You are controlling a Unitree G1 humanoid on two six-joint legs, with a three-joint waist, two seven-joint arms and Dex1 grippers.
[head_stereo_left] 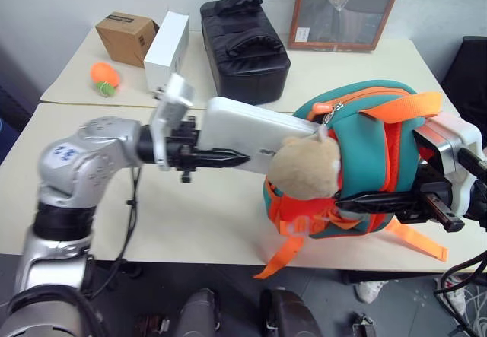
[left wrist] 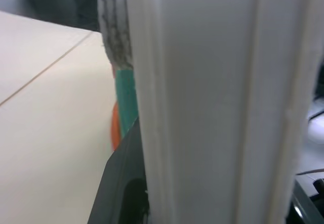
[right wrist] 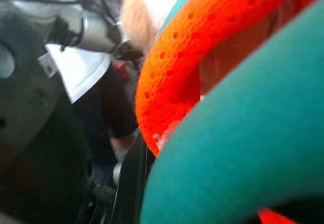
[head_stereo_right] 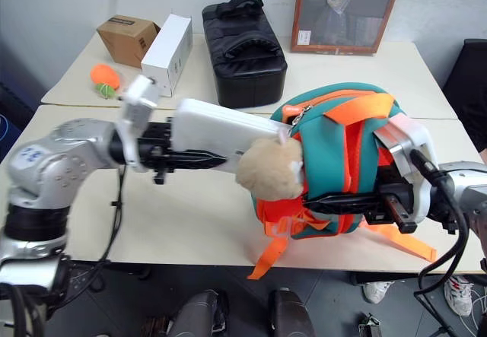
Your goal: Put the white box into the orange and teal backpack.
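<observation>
Left gripper: I am clamping the flat white plastic box with rounded corners by one end, level above the beige table.
Right gripper: I am pinching the teal strap of the rounded orange and teal fabric backpack, holding it upright.
Box place: its far end is meeting the backpack behind the tan plush toy.
Risk: I think the corner can be catching on the opening's edge, or the plush blocking it; then the backpack tips.
</observation>
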